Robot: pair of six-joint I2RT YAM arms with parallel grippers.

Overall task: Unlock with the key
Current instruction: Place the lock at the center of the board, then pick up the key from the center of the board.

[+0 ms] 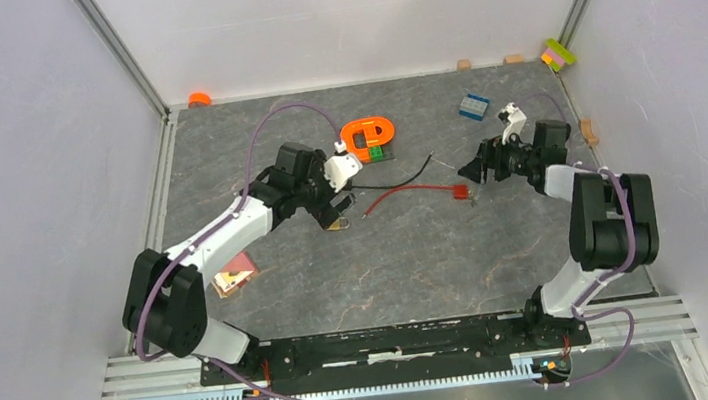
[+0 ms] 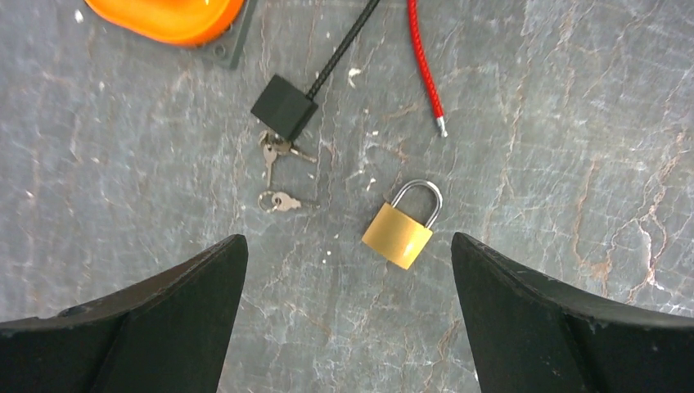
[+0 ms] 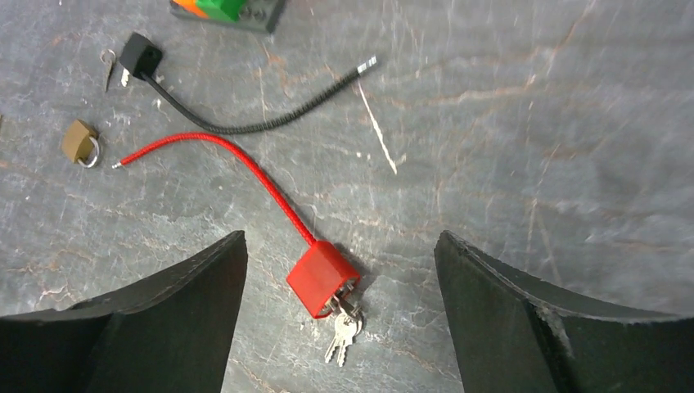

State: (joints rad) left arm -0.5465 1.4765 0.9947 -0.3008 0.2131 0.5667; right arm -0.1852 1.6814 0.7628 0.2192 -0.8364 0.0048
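A brass padlock point(image 2: 398, 233) with its shackle closed lies on the grey table, a loose key on a ring point(image 2: 280, 201) to its left. My left gripper point(image 2: 348, 246) is open and empty, hovering just above and near the padlock. A black cable lock point(image 2: 283, 107) has keys point(image 2: 274, 150) hanging at its body. A red cable lock point(image 3: 321, 277) with keys point(image 3: 344, 327) in its body lies between the fingers of my right gripper point(image 3: 340, 241), which is open and above it. The padlock also shows in the right wrist view point(image 3: 79, 142).
An orange holder point(image 1: 368, 136) with green blocks stands behind the locks. A blue brick point(image 1: 473, 105) lies at the back right. A small red and tan card point(image 1: 233, 272) lies near the left arm. Coloured blocks point(image 1: 558, 54) and an orange cap point(image 1: 200, 99) sit at the back edge.
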